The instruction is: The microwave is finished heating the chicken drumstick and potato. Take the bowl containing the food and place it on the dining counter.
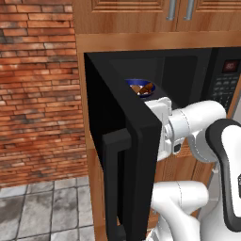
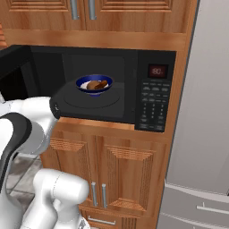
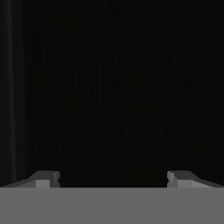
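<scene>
Brick wall [image 1: 37, 84] left, microwave [image 1: 188, 70] door [image 1: 127, 155] swung open, bowl [image 1: 141, 87] inside. Right base: bowl [image 2: 94, 85] on microwave floor, drumstick [image 2: 99, 84] within. Hand: gripper [image 3: 113, 178] spread wide, facing dark surface.

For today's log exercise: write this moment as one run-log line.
microwave: door open | bowl: inside, food in it | end effector: open, holding nothing
</scene>
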Robot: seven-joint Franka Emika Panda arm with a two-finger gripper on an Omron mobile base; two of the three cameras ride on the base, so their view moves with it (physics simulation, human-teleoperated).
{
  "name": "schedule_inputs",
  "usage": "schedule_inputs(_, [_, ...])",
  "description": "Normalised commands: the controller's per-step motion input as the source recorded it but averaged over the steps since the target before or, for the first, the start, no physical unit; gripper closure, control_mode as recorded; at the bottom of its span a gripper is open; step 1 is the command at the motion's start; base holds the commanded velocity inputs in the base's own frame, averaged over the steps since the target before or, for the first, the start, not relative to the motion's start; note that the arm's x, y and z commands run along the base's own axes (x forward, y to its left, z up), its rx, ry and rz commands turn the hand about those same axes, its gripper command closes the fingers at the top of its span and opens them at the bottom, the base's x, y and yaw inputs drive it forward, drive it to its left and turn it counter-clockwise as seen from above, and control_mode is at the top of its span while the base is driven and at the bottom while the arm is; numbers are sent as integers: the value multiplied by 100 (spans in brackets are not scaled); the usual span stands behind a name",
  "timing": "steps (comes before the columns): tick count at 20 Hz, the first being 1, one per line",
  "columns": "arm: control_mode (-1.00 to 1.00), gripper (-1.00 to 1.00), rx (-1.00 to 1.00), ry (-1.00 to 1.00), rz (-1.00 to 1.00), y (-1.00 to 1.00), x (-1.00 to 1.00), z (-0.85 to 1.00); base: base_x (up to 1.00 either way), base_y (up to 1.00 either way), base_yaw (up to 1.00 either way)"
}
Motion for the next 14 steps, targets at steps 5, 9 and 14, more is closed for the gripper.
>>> schedule_inputs(5, [-100,-100,-4,0,-3,36,7,0,0,0,0])
schedule_inputs(9, [-100,-100,0,0,0,9,0,0,0,0,0])
schedule_inputs(14, [-100,-100,0,-1,-3,-47,-13,0,0,0,0])
